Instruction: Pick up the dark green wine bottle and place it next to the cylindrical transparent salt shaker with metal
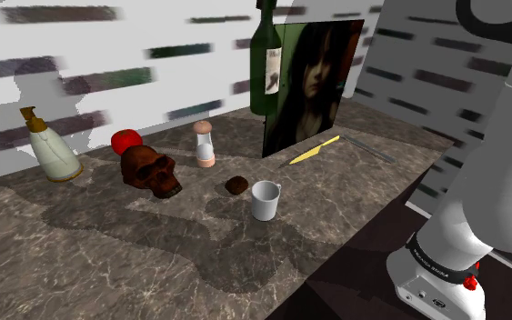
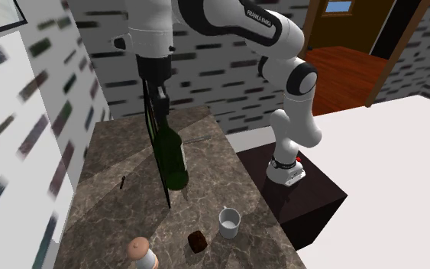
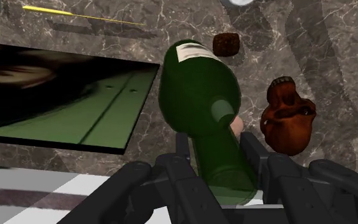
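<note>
Both fingers [image 3: 260,159] clasp the wine bottle [image 1: 266,64] by its neck; it hangs upright, with the salt shaker [image 1: 205,144] well off to one side.

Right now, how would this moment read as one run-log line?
gripper: shut on wine bottle neck | wine bottle: upright, off counter | salt shaker: on counter, apart | placement: not yet

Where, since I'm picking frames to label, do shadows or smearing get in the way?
Shoulder view: a broad shadow lies across the counter, and the wall has smeared dark marks. Second exterior view: the same smeared marks; the bottle reads clearly. Wrist view: the poster looks dark and stretched; shadow bands cross the counter.
</note>
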Available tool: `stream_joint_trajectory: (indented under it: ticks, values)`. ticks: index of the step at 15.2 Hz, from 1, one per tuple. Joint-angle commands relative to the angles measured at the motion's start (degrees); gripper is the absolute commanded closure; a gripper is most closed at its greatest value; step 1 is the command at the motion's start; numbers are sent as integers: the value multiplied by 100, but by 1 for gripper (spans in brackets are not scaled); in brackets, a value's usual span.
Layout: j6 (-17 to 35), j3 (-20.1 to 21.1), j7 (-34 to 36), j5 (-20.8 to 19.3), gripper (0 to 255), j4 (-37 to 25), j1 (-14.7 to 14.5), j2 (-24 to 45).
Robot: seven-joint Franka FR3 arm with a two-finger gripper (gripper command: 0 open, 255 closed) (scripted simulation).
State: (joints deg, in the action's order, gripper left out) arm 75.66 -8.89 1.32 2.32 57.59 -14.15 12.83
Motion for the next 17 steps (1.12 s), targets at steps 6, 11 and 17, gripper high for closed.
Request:
stream_joint_trajectory:
  ticks: [6,11,17]
  values:
    - [421,71,199,-21,255,296,-142,118]
    - [978,81,217,-74,255,1168,-189,-199]
    - [1559,92,235,-115,255,1999,-221,-453]
